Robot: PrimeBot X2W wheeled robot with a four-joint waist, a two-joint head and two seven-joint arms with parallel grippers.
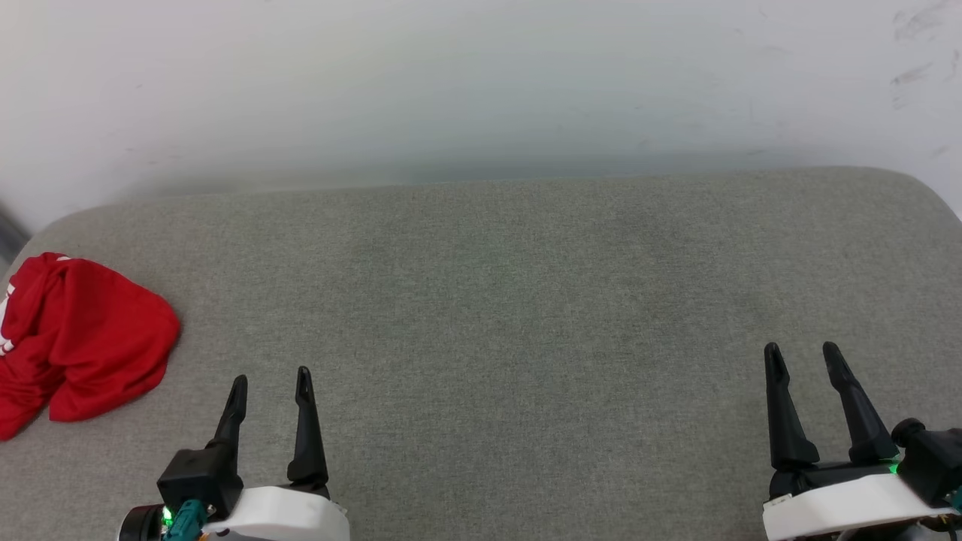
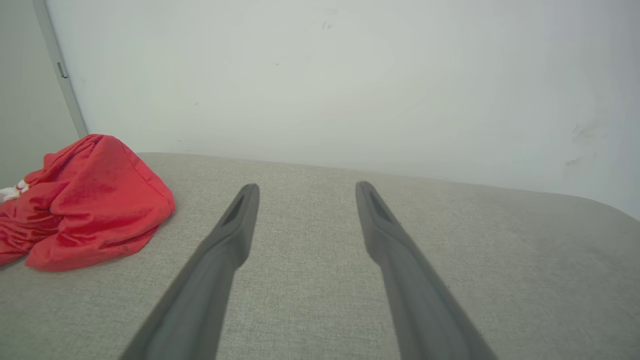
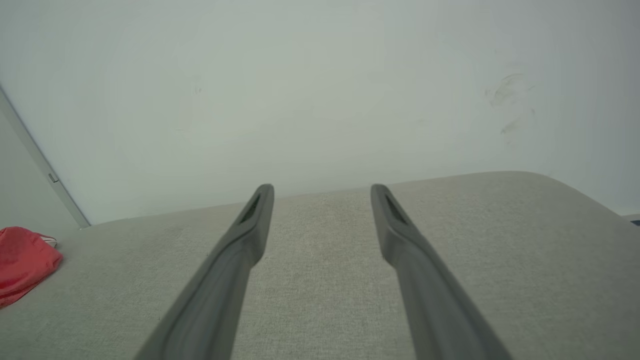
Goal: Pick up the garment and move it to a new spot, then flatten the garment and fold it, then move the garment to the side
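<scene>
The garment (image 1: 79, 342) is a bright red shirt lying bunched in a heap at the far left edge of the grey padded surface (image 1: 511, 315); a bit of white trim peeks out on its left side. My left gripper (image 1: 270, 385) stands open near the front edge, just right of the heap and apart from it, holding nothing. In the left wrist view the garment (image 2: 85, 205) lies left of the spread fingers (image 2: 235, 225). My right gripper (image 1: 804, 353) is open at the front right, far from the shirt. The right wrist view catches the garment (image 3: 25, 262) at its left edge.
A pale wall (image 1: 481, 83) rises directly behind the grey surface, with scuff marks at its upper right. The surface's back corners are rounded. A vertical metal strip (image 2: 60, 70) runs up the wall at the far left.
</scene>
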